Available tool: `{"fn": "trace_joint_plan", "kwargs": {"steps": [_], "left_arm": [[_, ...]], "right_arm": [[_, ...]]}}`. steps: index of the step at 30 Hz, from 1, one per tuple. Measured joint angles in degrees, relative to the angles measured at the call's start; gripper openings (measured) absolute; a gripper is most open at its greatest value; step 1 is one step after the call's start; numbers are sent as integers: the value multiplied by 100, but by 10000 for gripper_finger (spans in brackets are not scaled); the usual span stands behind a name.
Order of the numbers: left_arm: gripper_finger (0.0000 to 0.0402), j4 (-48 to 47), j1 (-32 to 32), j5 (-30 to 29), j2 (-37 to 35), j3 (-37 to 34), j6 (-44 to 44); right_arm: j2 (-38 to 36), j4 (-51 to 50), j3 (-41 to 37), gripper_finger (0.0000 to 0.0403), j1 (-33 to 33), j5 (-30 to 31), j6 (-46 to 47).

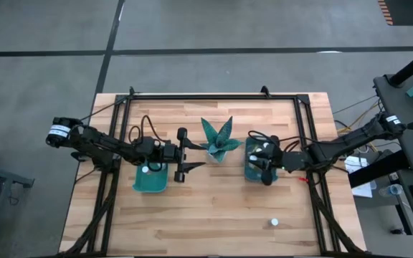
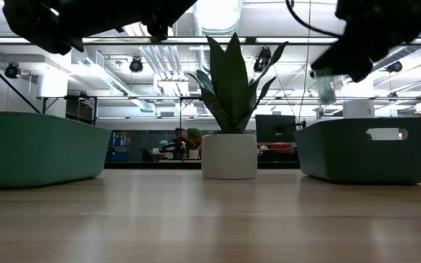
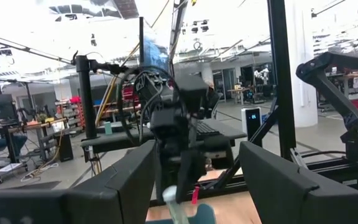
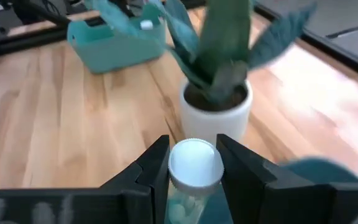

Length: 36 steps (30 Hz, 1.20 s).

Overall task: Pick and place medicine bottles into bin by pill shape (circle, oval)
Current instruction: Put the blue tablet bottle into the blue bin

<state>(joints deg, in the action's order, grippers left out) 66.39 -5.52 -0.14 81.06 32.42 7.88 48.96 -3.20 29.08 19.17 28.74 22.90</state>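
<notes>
Bottle (image 4: 194,165) body hidden between right end effector (image 4: 194,171) fingers.

fingers (image 4: 253,180) clamp bottle (image 4: 194,165) | plant (image 4: 219,93) ahead | bin (image 4: 117,40) beyond

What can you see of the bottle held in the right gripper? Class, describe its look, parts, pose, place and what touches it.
The bottle is small and round, with a white cap and a clear, pale body in which pale pills show. The right gripper is shut on it, one dark finger pressing each side just under the cap. It hangs upright, off the table, above the right teal bin, near the white-potted plant.
</notes>
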Motion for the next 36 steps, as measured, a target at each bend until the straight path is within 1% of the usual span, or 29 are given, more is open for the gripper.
{"fn": "trace_joint_plan", "kwargs": {"steps": [5, 10, 14, 17, 20, 22, 26, 30, 36], "left_arm": [[213, 2, 0, -20, 0, 2, 7], [213, 2, 8, -71, 0, 2, 11], [213, 2, 15, -99, 0, 2, 12], [213, 4, 15, -192, 0, 2, 31], [213, 1, 15, -192, 0, 2, 37], [213, 2, 16, -198, 0, 2, 39], [213, 2, 17, -219, 0, 2, 55], [213, 2, 27, -226, 0, 2, 55], [213, 0, 31, -339, 0, 2, 57]], "right_arm": [[-399, -45, -523, 111, 9, 40, 176], [-791, -574, -874, 111, 9, 519, 351], [-1068, -710, -1220, 111, 9, 971, 494], [-1209, -715, -1486, 111, 9, 1151, 658], [-1293, -708, -1733, 111, 7, 1246, 849], [-1295, -690, -1857, 111, 8, 1442, 1052], [-1248, -675, -1948, 111, 8, 1630, 1048], [-1245, -675, -1991, 111, 7, 1645, 924], [-1242, -683, -2100, 123, 7, 1641, 1133]]}}
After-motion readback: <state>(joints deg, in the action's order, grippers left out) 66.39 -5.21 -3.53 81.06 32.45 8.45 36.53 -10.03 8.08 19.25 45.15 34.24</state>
